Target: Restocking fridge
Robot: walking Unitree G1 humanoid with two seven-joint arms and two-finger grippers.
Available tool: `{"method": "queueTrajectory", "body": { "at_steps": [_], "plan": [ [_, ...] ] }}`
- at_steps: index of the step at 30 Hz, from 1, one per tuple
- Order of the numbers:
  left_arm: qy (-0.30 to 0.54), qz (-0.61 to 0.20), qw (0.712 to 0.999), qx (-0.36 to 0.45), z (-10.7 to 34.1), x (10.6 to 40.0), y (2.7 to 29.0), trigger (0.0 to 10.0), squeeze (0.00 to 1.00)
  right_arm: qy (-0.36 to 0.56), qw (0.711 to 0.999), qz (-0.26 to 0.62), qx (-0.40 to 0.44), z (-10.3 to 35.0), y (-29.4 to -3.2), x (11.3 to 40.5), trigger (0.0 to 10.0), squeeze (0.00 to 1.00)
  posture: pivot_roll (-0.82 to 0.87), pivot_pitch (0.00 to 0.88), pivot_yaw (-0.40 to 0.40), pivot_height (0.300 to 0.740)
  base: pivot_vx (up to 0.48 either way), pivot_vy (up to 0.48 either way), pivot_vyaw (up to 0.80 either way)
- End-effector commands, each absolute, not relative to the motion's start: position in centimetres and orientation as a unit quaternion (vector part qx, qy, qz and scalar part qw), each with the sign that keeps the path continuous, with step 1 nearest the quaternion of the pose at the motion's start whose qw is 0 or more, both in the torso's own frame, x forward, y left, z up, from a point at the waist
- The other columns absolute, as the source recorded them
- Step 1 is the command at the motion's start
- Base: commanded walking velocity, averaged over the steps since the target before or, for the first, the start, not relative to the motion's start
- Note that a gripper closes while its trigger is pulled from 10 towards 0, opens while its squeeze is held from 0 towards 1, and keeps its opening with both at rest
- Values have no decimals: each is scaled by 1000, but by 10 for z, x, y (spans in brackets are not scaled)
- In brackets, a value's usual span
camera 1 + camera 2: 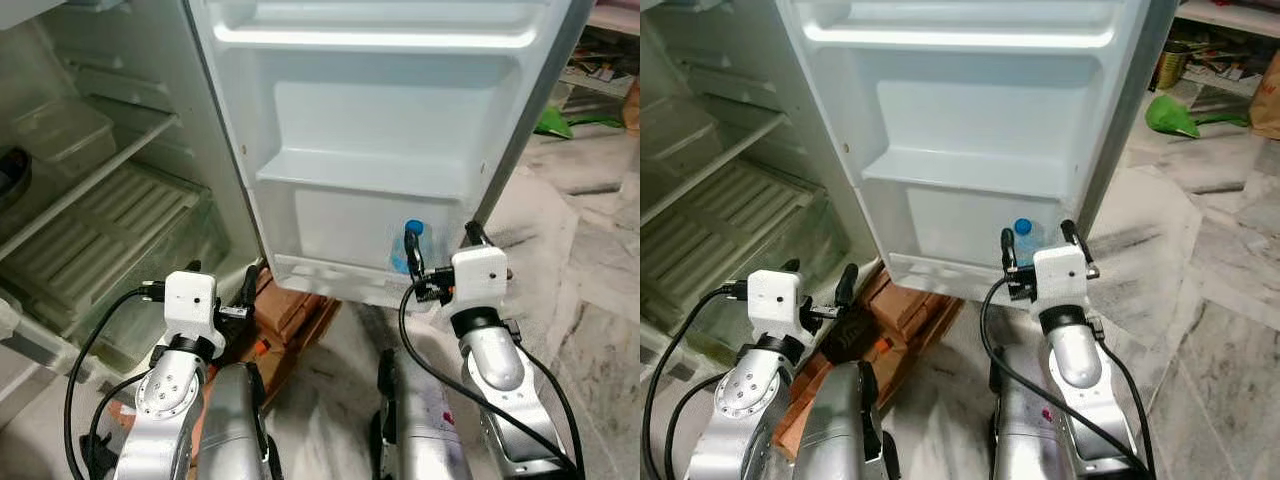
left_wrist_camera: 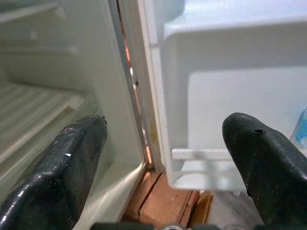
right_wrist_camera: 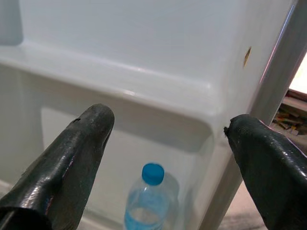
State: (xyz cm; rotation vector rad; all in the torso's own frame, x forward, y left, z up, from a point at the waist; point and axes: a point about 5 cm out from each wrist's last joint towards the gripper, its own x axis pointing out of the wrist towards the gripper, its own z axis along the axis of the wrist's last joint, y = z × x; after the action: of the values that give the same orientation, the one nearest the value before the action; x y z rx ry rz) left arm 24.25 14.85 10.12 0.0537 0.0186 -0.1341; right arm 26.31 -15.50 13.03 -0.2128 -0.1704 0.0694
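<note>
While a water bottle (image 1: 1023, 239) stands in the fridge door's bottom shelf (image 1: 940, 272), the right gripper (image 1: 1040, 240) hovers spread before it.

Pale marble floor (image 1: 590, 290), cluttered shelf (image 1: 1225, 40) at right, green dustpan (image 1: 1170, 115)

Bright, even daylight; wrist views softly blurred up close.

A blue-capped water bottle (image 3: 149, 201) stands upright in the fridge door's bottom shelf (image 1: 330, 272) (right-hand end).
</note>
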Motion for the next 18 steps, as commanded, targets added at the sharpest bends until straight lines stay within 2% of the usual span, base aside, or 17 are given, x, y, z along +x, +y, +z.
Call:
{"method": "queueTrajectory", "body": {
  "at_steps": [1,7,18],
  "plan": [
    [12,-60,997,39,99,244,154,10000,0,-89,990,34,-103,136,-155,264,10000,0,47,84,66,626,0,0,0],
    [12,-57,997,42,99,243,159,10000,0,-79,991,29,-103,134,-159,260,10000,0,43,91,68,661,0,0,0],
    [16,-54,997,44,98,245,151,10000,0,-67,993,29,-95,134,-160,262,10000,0,39,93,59,726,0,0,0]
  ]
}}
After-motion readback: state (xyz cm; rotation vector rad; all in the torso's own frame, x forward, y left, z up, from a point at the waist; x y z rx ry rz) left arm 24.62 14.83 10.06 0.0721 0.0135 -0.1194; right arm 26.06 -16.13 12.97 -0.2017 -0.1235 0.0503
